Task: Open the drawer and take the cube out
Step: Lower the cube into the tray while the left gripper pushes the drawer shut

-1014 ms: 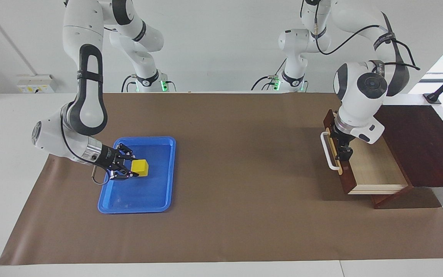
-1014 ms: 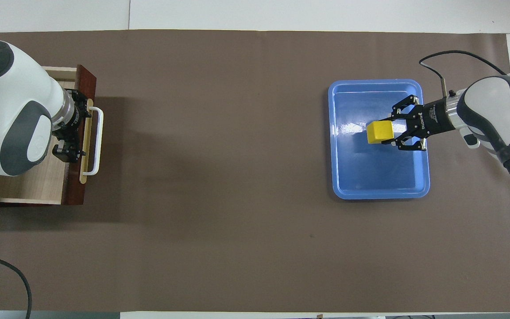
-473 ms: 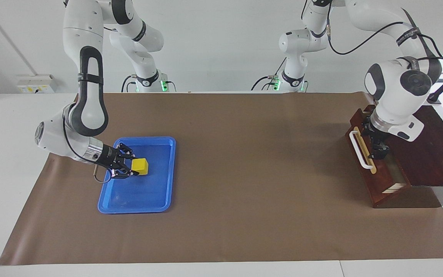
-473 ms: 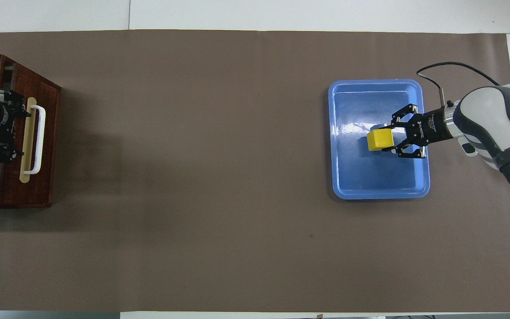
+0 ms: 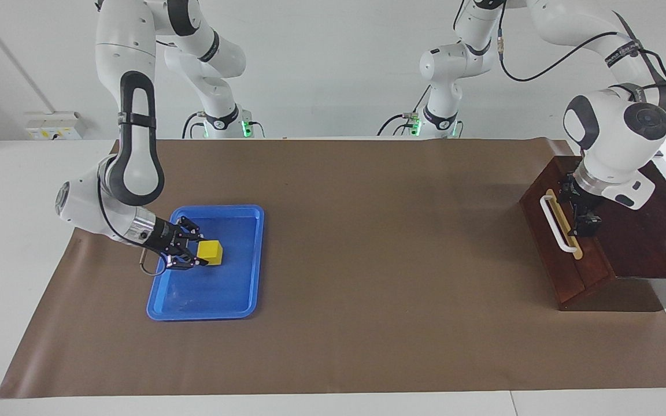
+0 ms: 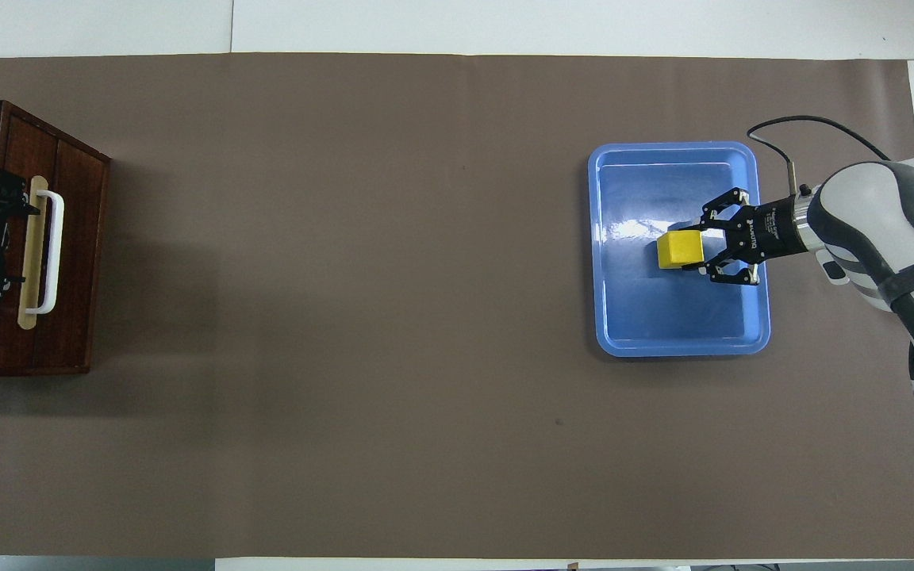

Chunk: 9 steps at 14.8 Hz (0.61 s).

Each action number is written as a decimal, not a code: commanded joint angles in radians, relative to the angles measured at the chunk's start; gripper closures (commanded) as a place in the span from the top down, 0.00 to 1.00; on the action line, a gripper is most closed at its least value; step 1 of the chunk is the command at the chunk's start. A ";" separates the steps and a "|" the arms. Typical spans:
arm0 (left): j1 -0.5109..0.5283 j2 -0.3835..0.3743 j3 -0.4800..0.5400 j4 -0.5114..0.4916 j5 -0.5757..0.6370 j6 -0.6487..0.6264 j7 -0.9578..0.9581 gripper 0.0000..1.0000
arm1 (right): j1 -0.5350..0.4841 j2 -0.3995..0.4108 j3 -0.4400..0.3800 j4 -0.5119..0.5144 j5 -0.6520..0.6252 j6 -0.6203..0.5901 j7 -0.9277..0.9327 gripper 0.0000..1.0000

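The drawer (image 5: 567, 266) (image 6: 72, 254) is shut flush in its dark wooden cabinet at the left arm's end of the table; its white handle (image 5: 557, 224) (image 6: 51, 251) faces the table's middle. My left gripper (image 5: 580, 211) (image 6: 6, 242) stands open at the drawer front, just above the handle's tan strip, holding nothing. The yellow cube (image 5: 210, 251) (image 6: 680, 249) is low inside the blue tray (image 5: 223, 292) (image 6: 663, 317) at the right arm's end. My right gripper (image 5: 201, 251) (image 6: 695, 248) is shut on the cube, slanting down over the tray's rim.
A brown mat (image 5: 367, 242) covers the table between tray and cabinet. The cabinet's dark top (image 5: 651, 231) sits under the left wrist. A cable loops from the right wrist (image 6: 790, 135).
The drawer, open a second ago, has slid shut, and my left gripper moved with its front toward the cabinet. The right gripper has sunk slightly with the cube in the tray.
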 commanded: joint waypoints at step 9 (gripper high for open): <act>-0.071 -0.163 -0.007 0.059 -0.152 -0.204 0.443 1.00 | -0.001 -0.036 0.013 -0.067 0.022 0.068 -0.030 0.79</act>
